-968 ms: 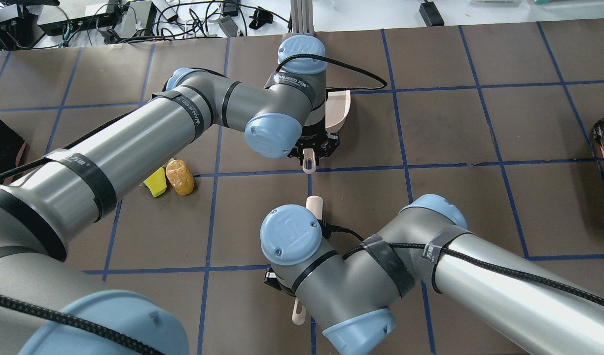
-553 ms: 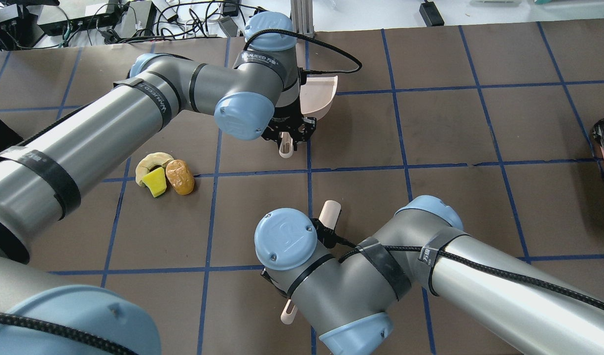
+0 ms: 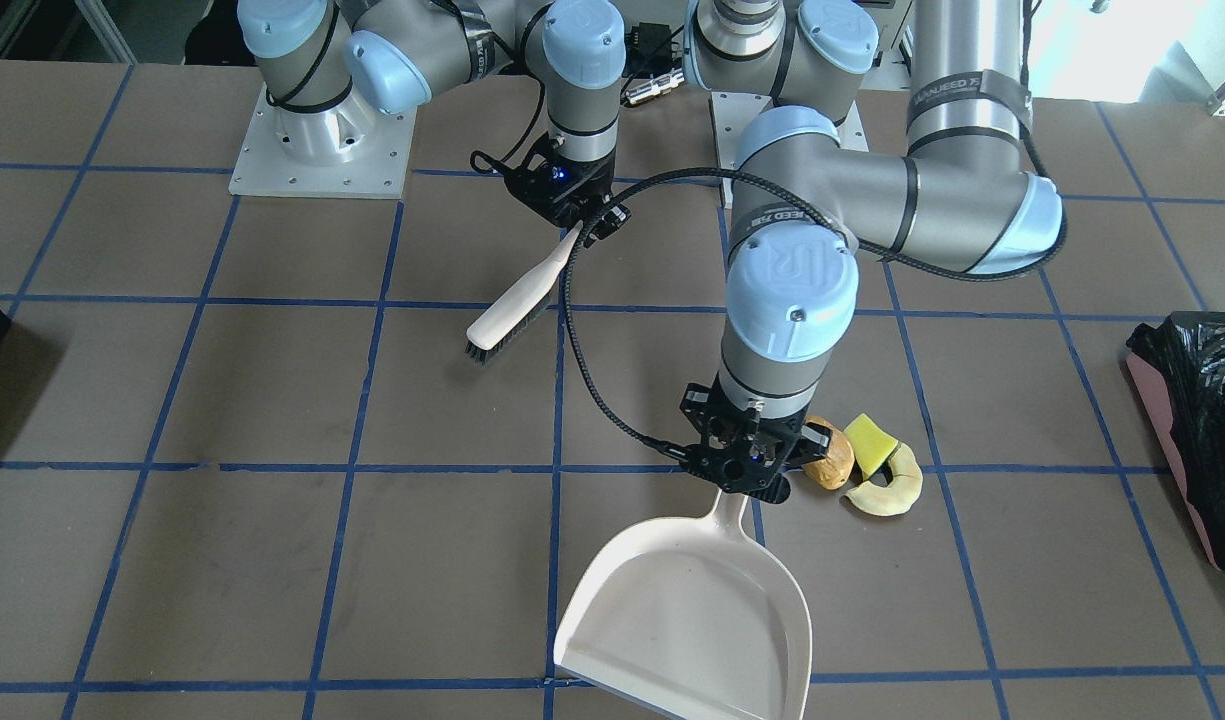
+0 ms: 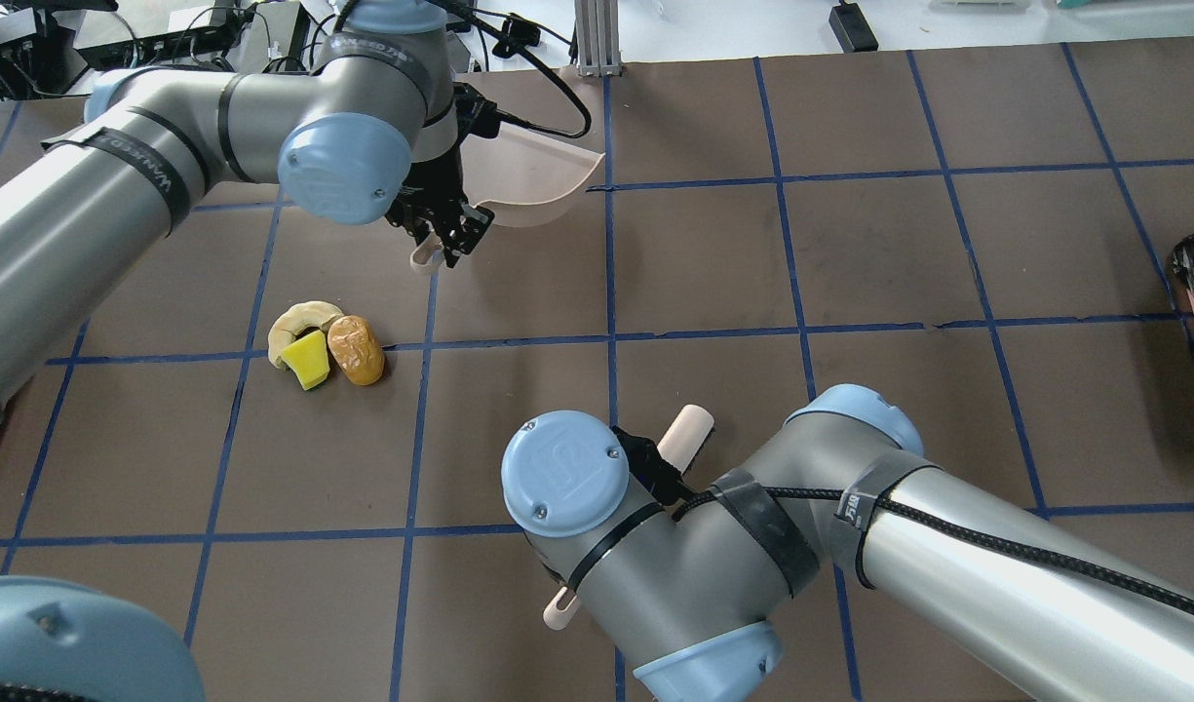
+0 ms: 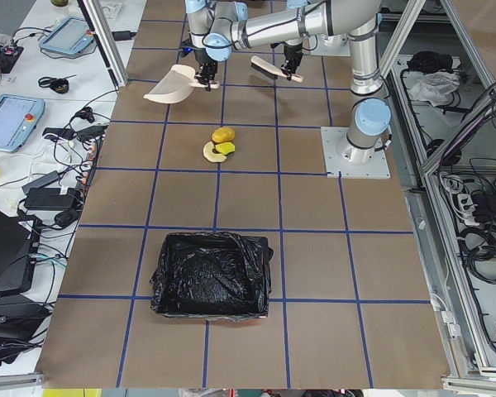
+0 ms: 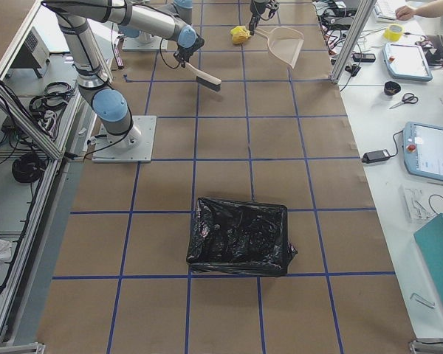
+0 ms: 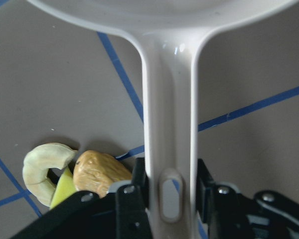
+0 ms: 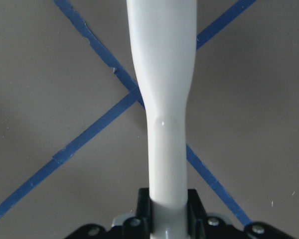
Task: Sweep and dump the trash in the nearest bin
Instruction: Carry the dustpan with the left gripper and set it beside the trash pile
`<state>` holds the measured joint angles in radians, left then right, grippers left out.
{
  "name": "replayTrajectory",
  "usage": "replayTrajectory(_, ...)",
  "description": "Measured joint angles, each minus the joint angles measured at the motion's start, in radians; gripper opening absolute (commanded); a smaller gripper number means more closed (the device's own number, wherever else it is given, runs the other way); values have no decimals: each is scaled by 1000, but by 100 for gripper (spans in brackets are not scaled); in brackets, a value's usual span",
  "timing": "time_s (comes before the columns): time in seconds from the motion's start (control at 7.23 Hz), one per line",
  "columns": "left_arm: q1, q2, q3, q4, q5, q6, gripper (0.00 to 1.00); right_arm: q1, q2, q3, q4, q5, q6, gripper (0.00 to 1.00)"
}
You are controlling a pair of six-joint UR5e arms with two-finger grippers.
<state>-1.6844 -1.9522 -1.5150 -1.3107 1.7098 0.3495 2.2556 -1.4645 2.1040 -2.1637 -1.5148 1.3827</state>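
- Brown desk (image 4: pixel 850 273) with a blue tape grid; cabling and gear sat past its far edge.
- Trash lay in one tight pile: potato-like lump (image 4: pixel 355 349), yellow-green wedge (image 4: pixel 307 359) and pale crescent (image 4: pixel 294 322), each touching the next.
- Left hand (image 4: pixel 441 229) was clamped on the handle of the cream dustpan (image 3: pixel 687 620), a finger (image 7: pixel 137 185) pressed to each side of the handle.
- That hand sat near the pile, on its robot-right side and apart from all three pieces.
- Dustpan scoop pointed away from the pile toward the operators' edge and was tilted. Couldn't tell whether it touched the desk.
- Right hand (image 3: pixel 584 215) was clamped on the handle of the brush (image 3: pixel 512 305).
- Brush hung slanted, well apart from the pile on its robot-right side, bristles low and facing away from the base.
- Bin (image 5: pixel 213 277), black bag over pink sides, stood well apart from the pile toward the robot's left end of the desk. No trash showed in it.
- A second black-bagged container (image 6: pixel 240 236) stood far from the pile at the opposite end.
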Motion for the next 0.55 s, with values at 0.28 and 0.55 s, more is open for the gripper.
replayTrajectory(0.28,83,36,-16,-10,8,241,0,-1,-2,-9,2,3,11,0)
replayTrajectory(0.55,159,62,-52,-9,6,474,0,-1,-2,-15,13,4,13,0)
